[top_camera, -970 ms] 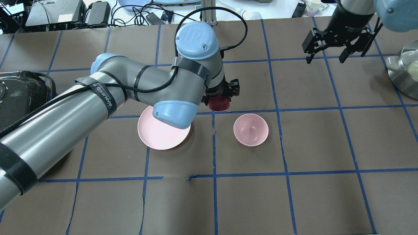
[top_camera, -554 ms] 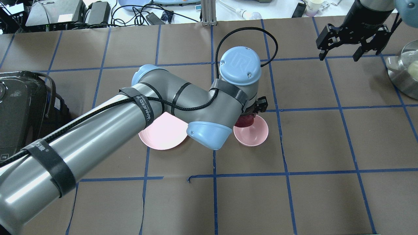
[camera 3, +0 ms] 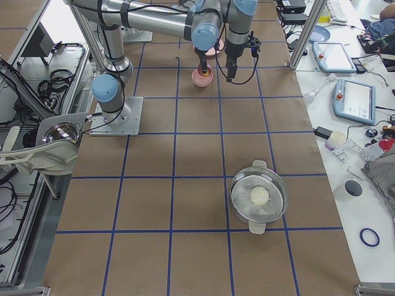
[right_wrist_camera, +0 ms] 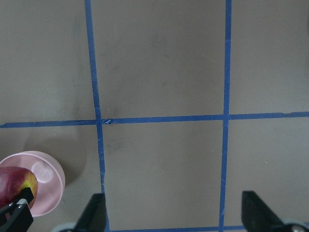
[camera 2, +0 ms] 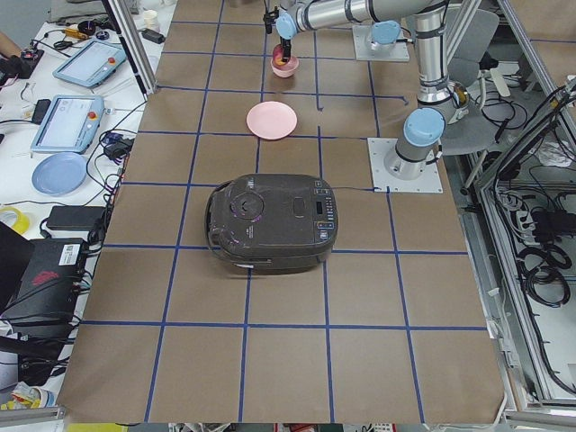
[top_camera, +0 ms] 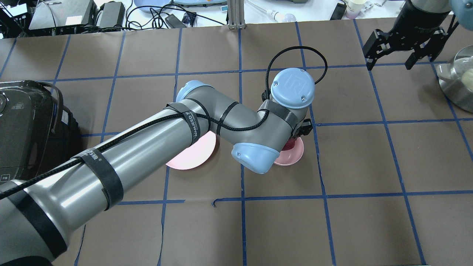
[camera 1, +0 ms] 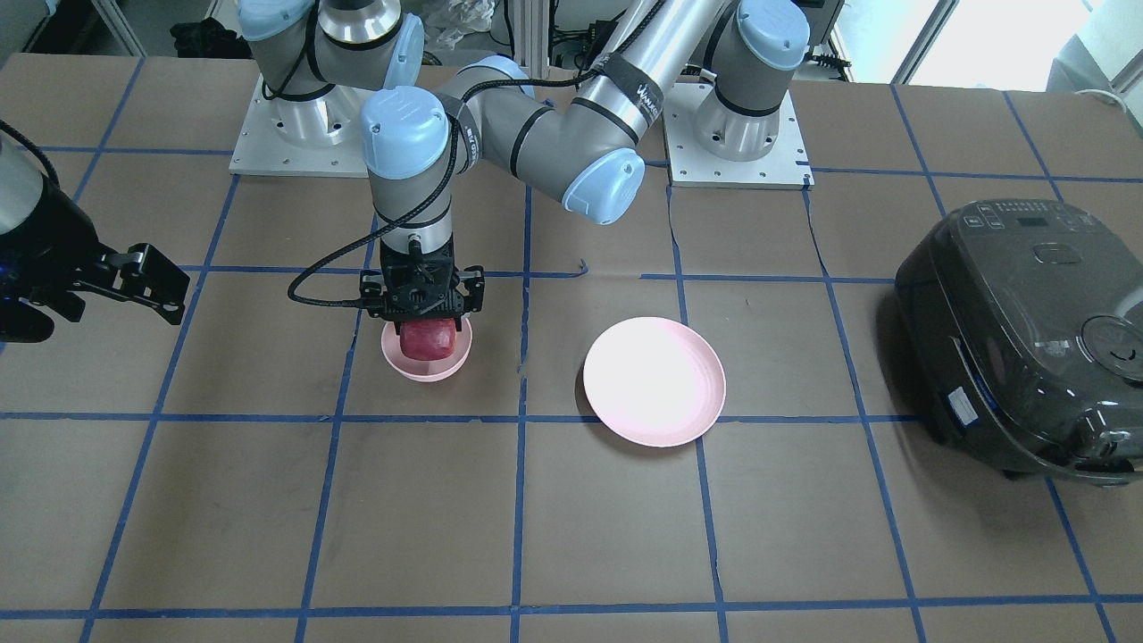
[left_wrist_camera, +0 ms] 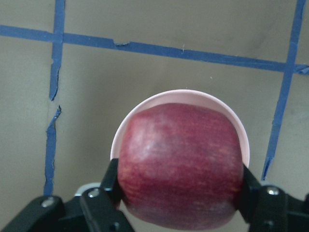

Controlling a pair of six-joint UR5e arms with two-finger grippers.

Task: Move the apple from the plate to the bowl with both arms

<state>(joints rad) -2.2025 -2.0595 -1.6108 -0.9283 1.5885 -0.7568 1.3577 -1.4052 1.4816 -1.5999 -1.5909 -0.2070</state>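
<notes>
My left gripper (camera 1: 432, 321) is shut on the dark-red apple (camera 1: 434, 340) and holds it straight over the small pink bowl (camera 1: 425, 367), at its mouth. The left wrist view shows the apple (left_wrist_camera: 181, 166) clamped between both fingers (left_wrist_camera: 107, 180), with the bowl's rim (left_wrist_camera: 193, 95) behind it. In the overhead view the left wrist hides most of the bowl (top_camera: 294, 152). The wide pink plate (camera 1: 654, 381) lies bare beside it, partly under the left arm in the overhead view (top_camera: 188, 158). My right gripper (top_camera: 389, 63) is open and empty, far off at the table's back right.
A black rice cooker (camera 1: 1018, 339) stands at the table's left end (top_camera: 26, 125). A steel pot with a glass lid (top_camera: 460, 85) sits at the right edge. Blue tape lines grid the brown table cover.
My left arm has carried the apple to the right, from between plate and bowl to over the bowl, hiding more of the plate from above. My right gripper has drawn back toward the far right.
</notes>
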